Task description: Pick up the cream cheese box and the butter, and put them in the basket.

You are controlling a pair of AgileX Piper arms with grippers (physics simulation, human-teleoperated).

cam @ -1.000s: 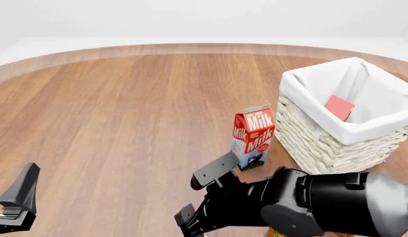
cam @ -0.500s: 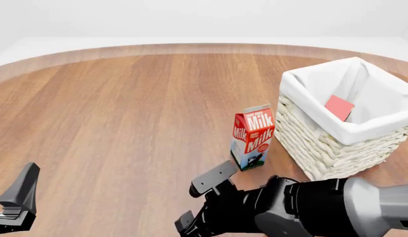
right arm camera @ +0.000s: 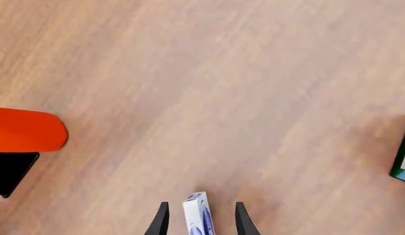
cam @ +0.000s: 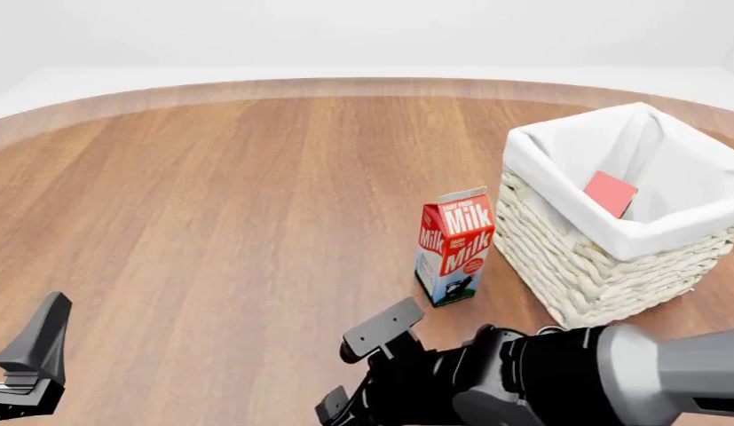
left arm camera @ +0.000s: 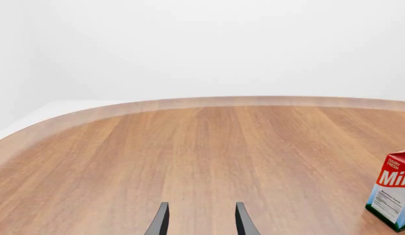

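Right wrist view has the cream cheese box point(right arm camera: 198, 215) sitting between the two dark fingers point(right arm camera: 160, 220) of the right gripper point(right arm camera: 199, 220), white with blue print, standing edge-on to the camera. There's a sliver of wood visible on each side of it, so the jaws are open around the box and don't look like they're pressing on it. Whether the box is resting on the table point(cam: 224, 195) or lifted, I can't tell from this angle. Off to the side in that same view there's an orange-red rounded shape point(right arm camera: 26, 129) with something black under it, too cropped to name.

Butter point(cam: 610, 193) is already down in the basket point(cam: 580, 257), showing as a plain red face leaning against the white cloth lining. The basket sits on the far right side of the table in the front view, and the Milk carton point(cam: 454, 246) stands upright just beside its left wall.

From the front, the right arm comes in low across the bottom edge, with its gripper at the near edge of the table, near the carton but apart from it.

Left gripper point(left arm camera: 201, 220) is down in the bottom left corner of the front view, well apart from everything. Its wrist view shows the fingers spread with nothing but bare wood between them, plus the carton at the frame edge.
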